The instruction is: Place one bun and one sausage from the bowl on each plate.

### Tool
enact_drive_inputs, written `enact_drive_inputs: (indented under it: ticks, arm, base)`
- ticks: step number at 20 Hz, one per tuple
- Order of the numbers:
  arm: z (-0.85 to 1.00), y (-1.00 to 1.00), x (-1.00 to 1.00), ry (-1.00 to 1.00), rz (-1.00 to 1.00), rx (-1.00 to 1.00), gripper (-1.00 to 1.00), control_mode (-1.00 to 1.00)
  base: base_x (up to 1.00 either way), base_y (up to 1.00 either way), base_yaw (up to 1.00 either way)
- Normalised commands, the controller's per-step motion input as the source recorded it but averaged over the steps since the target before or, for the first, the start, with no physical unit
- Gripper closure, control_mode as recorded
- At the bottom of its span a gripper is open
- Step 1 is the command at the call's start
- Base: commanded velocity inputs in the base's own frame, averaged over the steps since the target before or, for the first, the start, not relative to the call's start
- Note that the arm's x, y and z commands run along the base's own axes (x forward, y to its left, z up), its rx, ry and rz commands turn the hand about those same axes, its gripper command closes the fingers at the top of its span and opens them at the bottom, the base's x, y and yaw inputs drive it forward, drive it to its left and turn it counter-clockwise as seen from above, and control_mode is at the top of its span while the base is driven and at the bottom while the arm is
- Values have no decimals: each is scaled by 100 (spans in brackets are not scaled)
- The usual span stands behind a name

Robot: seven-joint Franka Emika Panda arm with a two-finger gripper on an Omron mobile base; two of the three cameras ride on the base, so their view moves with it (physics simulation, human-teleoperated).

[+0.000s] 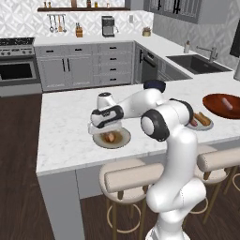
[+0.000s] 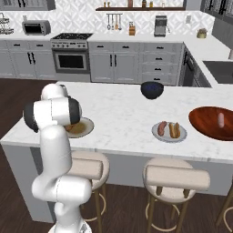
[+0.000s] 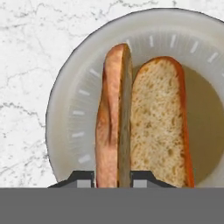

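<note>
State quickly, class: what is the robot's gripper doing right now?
Gripper: closed on a bun, over the plate with the brownish centre.
</note>
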Motion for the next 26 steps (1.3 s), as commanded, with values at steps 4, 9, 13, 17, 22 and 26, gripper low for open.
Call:
enact_drive_inputs:
  ticks: [4,9,13,17,22,26]
  arm:
    - [-46,9,9,0,2,0,100,-100]
    - [-3,0,0,0,0,0,-100,-100]
    - [0,0,0,0,0,0,-100,-100]
    - [0,-2,0,0,0,0,-100,-100]
    - [37,0,-2,0,0,0,-100,-100]
    - [71,0,-7,-1,0,0,-100,-100]
  base:
    - [0,0,0]
    - [0,0,0]
    - [0,0,0]
    - [0,0,0]
    - [0,0,0]
    - [0,0,0]
